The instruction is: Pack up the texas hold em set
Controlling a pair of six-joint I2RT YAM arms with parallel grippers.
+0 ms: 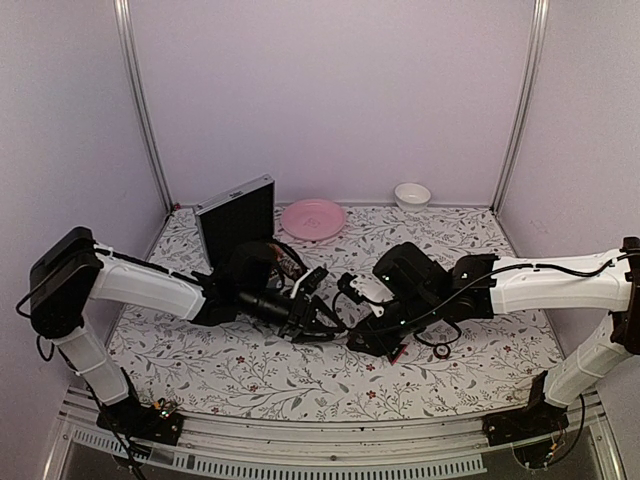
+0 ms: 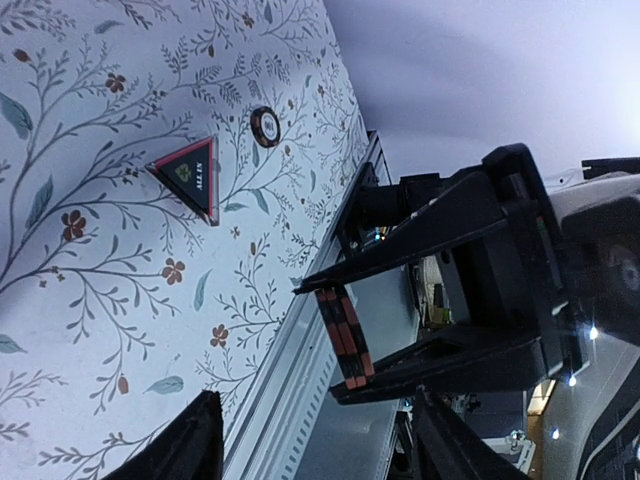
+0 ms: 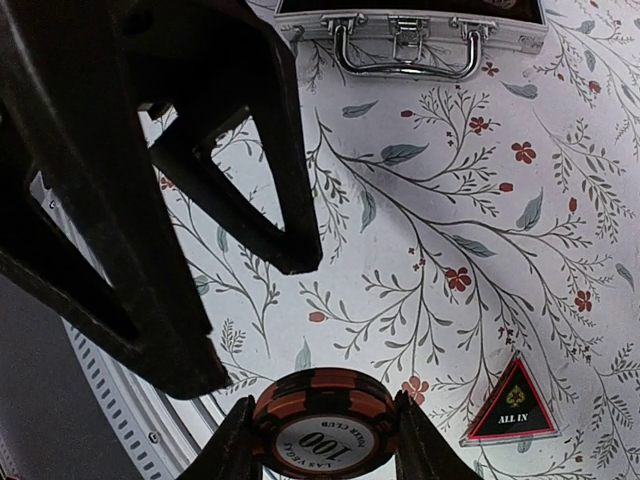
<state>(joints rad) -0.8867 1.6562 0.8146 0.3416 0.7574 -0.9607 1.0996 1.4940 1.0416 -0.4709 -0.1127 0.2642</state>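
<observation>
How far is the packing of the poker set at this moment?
Done: the case stands open; its inside is hidden. In hand: the right gripper holds a chip stack, near the open left gripper. Left: the triangle and one chip lie on the table; the lid is not shut.

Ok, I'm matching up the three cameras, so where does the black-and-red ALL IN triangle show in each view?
Top external: triangle low, just right of centre; only a red edge shows.
Left wrist: upper left, flat on the cloth.
Right wrist: lower right, right of the held chip stack.
Shared landmark: the flowered cloth under it in all three.
</observation>
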